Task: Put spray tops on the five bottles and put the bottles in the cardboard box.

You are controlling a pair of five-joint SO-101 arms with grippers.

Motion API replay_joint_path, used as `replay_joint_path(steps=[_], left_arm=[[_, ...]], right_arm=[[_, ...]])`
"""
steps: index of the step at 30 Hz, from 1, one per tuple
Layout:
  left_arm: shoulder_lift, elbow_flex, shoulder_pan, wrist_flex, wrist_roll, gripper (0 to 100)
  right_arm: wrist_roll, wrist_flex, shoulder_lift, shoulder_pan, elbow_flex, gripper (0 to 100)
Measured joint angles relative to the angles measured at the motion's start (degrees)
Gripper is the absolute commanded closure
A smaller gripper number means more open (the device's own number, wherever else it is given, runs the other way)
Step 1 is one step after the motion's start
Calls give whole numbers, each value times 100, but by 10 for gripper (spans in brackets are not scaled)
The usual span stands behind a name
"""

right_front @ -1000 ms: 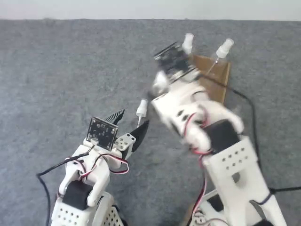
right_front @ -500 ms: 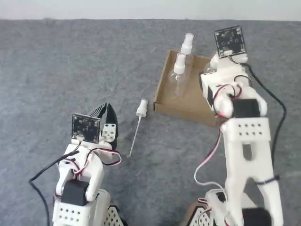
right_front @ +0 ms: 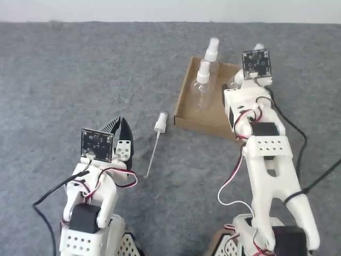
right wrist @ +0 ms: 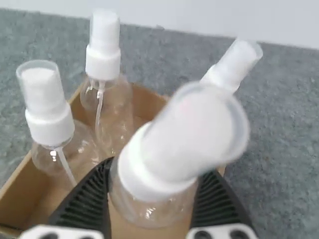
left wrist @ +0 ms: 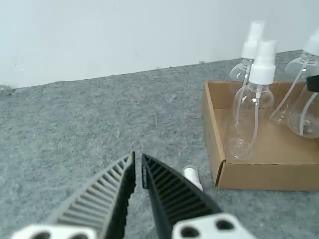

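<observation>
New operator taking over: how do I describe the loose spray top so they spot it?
Find the cardboard box on the grey mat. Between it and the left gripper lies the loose spray top. Unlike the others, it lies flat, thin tube bare, on no bottle.

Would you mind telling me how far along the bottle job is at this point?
Done: the near bottle stands capped in the cardboard box; the far bottle and tilted bottle, also capped, are at its far edge. In hand: the right gripper has its jaws on the held bottle, capped, over the box. Remaining: releasing it, and fitting the loose spray top on the carpet.
</observation>
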Motion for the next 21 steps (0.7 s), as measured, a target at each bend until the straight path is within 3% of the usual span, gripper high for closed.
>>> replay_joint_path(steps=[21], left_arm=[[0, 0, 0, 0, 0, 988]], right_arm=[[0, -1275, 1143, 369, 176, 993]])
